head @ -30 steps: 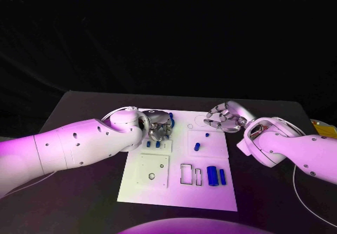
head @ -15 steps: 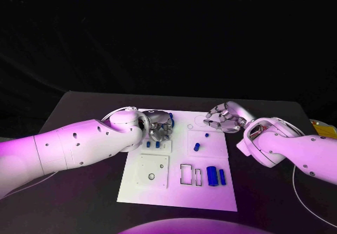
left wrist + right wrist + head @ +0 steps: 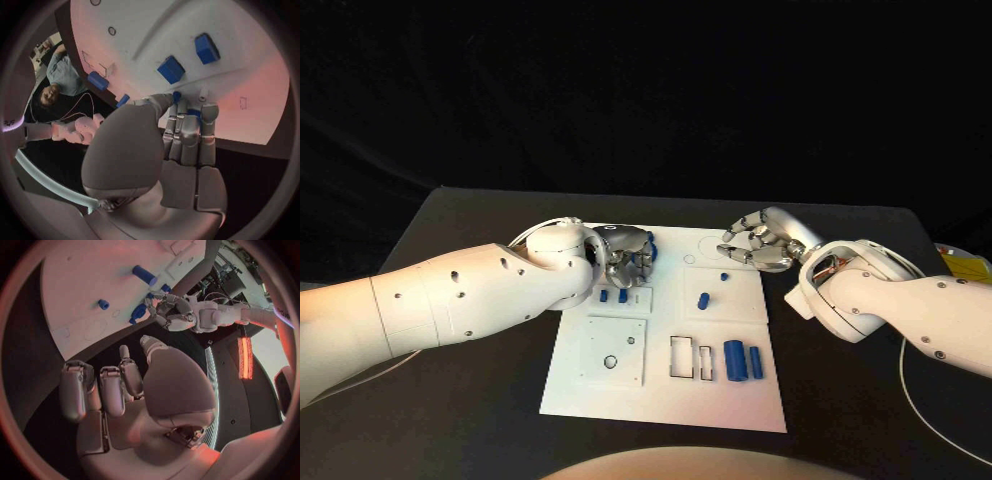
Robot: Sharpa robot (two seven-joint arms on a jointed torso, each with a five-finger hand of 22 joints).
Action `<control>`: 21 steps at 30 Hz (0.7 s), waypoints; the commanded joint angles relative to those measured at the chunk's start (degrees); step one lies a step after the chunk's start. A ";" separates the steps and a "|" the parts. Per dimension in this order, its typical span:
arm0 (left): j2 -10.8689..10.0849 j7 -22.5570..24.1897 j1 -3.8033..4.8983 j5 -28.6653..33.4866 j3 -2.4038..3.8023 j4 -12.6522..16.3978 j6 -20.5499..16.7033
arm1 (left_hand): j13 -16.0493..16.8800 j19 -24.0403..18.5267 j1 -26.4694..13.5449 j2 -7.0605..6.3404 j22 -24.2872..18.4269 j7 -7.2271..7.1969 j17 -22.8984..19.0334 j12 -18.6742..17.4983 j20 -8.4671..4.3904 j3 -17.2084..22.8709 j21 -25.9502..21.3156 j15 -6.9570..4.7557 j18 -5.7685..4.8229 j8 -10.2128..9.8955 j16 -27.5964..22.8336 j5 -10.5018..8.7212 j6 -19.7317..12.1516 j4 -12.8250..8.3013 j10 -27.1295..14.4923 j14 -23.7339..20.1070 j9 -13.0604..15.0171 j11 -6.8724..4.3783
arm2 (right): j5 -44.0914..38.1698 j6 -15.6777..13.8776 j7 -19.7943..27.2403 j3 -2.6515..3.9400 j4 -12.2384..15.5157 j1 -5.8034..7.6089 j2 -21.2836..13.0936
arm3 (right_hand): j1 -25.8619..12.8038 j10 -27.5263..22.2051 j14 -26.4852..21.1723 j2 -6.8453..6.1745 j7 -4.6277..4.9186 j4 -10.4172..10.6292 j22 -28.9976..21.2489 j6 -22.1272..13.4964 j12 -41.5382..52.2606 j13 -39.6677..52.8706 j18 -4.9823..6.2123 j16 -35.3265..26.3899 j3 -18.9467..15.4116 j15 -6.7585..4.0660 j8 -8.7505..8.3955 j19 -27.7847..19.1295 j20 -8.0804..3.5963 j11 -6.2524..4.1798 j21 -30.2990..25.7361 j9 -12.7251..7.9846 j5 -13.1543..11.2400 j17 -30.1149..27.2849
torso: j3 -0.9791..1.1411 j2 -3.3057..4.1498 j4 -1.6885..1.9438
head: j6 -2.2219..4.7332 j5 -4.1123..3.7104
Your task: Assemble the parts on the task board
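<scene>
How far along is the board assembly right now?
Early, it seems. Nothing looks clearly finished: several blue parts lie loose on the board. The left hand is curled down over the board's far corner with a blue part at its fingertips. The right hand hovers, holding nothing.

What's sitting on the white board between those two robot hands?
In the head view, bare white task board separates the left robot hand from the right robot hand; two small blue parts lie just nearer the camera.
</scene>
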 commanded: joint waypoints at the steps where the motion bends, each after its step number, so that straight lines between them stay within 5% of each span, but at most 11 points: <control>1: 0.13 -1.35 -0.28 0.38 -0.22 -0.20 2.66 | -0.06 0.05 0.50 0.11 -0.05 -0.02 -0.10 -0.03 0.08 0.08 0.10 -0.08 -1.02 0.30 0.01 -0.22 0.35 -0.27 0.23 -0.06 -0.03 0.08 | -0.46 0.74 0.31 0.00 0.04 -0.04 0.02 | -0.33 -0.28 3.36 0.28 -0.13 -0.08 10.66 -0.30 -0.21 1.23 1.12 -0.32 -0.26 -0.20 0.33 0.69 -0.29 -0.16 -0.27 0.09 0.25 3.59 | 0.01 -0.01 0.02 | -0.04 -0.03; 21: 0.62 -1.08 -0.46 -1.23 -0.40 -0.63 3.50 | -0.11 -0.34 1.05 -0.34 0.01 0.18 -1.45 -0.41 0.13 0.52 0.26 0.07 -0.99 -0.75 -0.30 -0.36 -0.64 -1.42 -0.31 -0.71 -0.53 0.29 | -0.48 0.72 0.38 0.00 0.15 -0.05 -0.06 | -0.35 -0.20 3.38 0.33 -0.15 -0.07 10.68 -0.25 -0.15 1.30 1.11 -0.31 -0.27 -0.21 0.39 0.72 -0.30 -0.17 -0.24 0.11 0.26 3.64 | -0.01 -0.01 0.05 | -0.23 -0.13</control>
